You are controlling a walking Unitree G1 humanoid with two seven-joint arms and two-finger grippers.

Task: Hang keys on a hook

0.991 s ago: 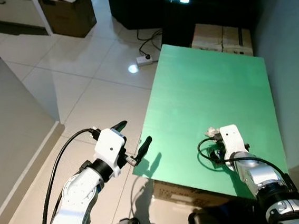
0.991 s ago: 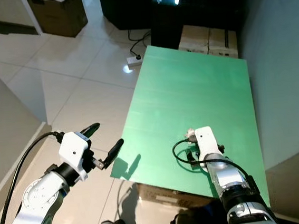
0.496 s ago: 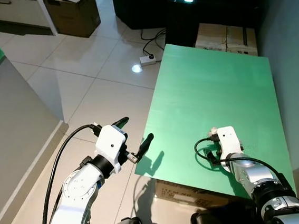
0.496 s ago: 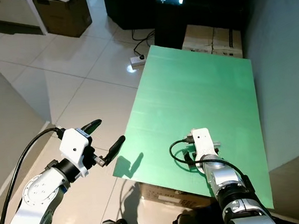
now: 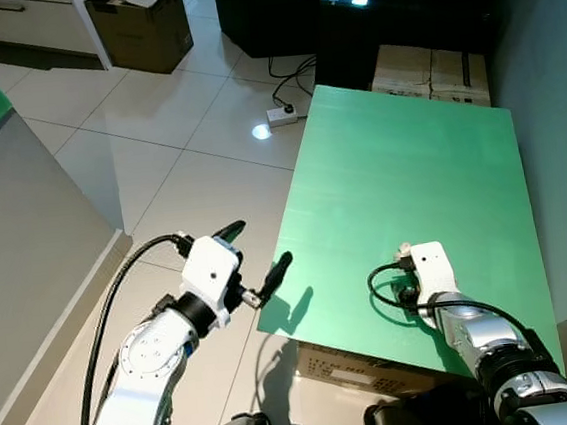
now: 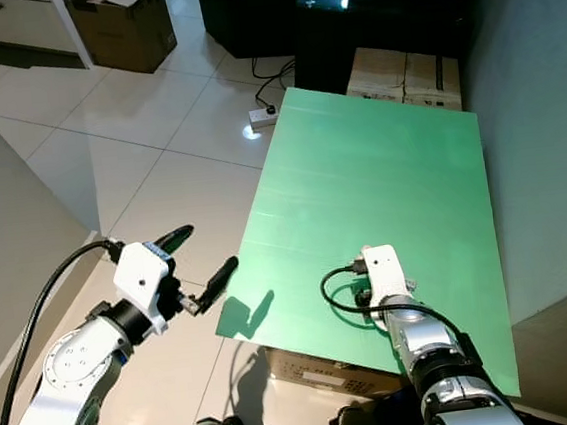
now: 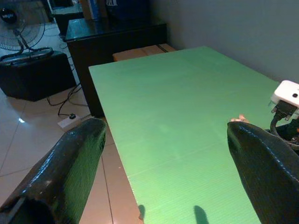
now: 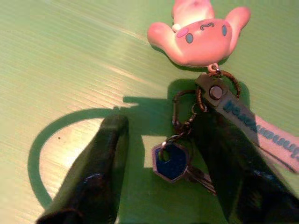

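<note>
The right gripper (image 8: 156, 172) was lowered onto the green board (image 5: 399, 161) near its front edge, its two black fingers (image 8: 93, 182) spread apart and straddling the keys (image 8: 174, 161), with nothing yet clamped between them. The keys lay flat on the board, joined by a carabiner and ring to a lettered strap (image 8: 254, 123) and a pink plush charm (image 8: 201, 35) just beyond the fingertips. One finger appeared to rest over part of the strap. The left gripper (image 5: 253, 266) hung off the board's left edge over the tiled floor (image 5: 155, 134), fingers wide apart and empty. A likely fault from here: closing on the flat key alone could pinch it against the board and let it slip, or catch only the strap so that the bunch swings. No hook could be made out.
</note>
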